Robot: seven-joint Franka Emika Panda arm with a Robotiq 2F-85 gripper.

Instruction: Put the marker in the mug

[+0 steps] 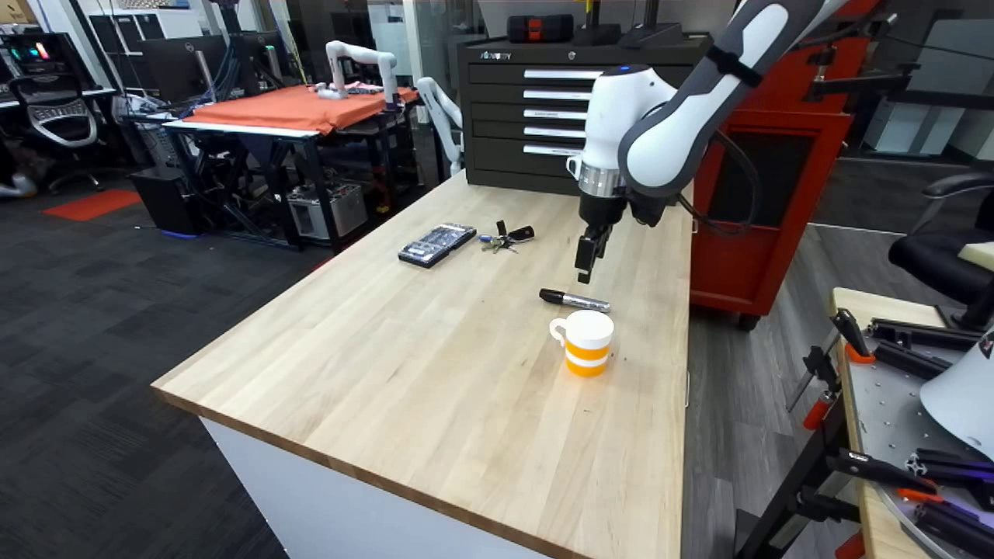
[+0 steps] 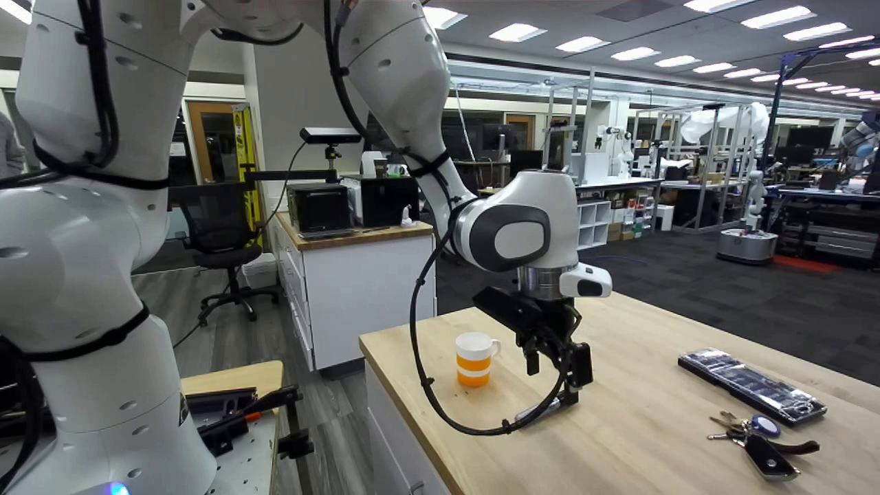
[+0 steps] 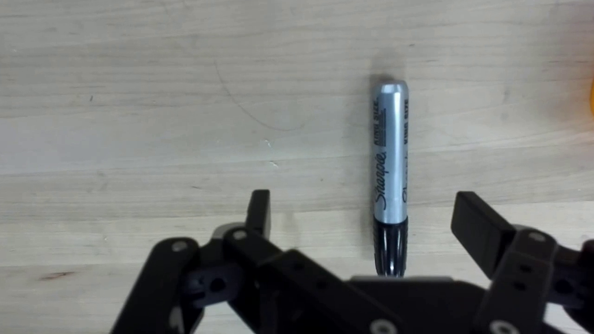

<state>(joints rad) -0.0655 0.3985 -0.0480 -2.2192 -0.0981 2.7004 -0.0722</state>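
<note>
The marker, silver-grey with a black cap, lies flat on the wooden table in both exterior views (image 1: 575, 300) (image 2: 543, 410) and in the wrist view (image 3: 391, 157). The white mug with yellow-orange bands stands upright near it, handle to the side, in both exterior views (image 1: 588, 345) (image 2: 474, 359). Only an orange sliver of the mug (image 3: 592, 98) shows at the wrist view's right edge. My gripper (image 3: 369, 215) is open and empty above the marker, its fingers either side of the cap end. It also shows in both exterior views (image 1: 588, 260) (image 2: 558, 368).
A flat dark case with a clear lid (image 1: 437, 245) (image 2: 753, 385) and a bunch of keys (image 1: 506, 237) (image 2: 753, 440) lie on the wooden table (image 1: 435, 388). A dark tool chest (image 1: 497, 116) stands at the table's far end. A cable loops down beside my gripper.
</note>
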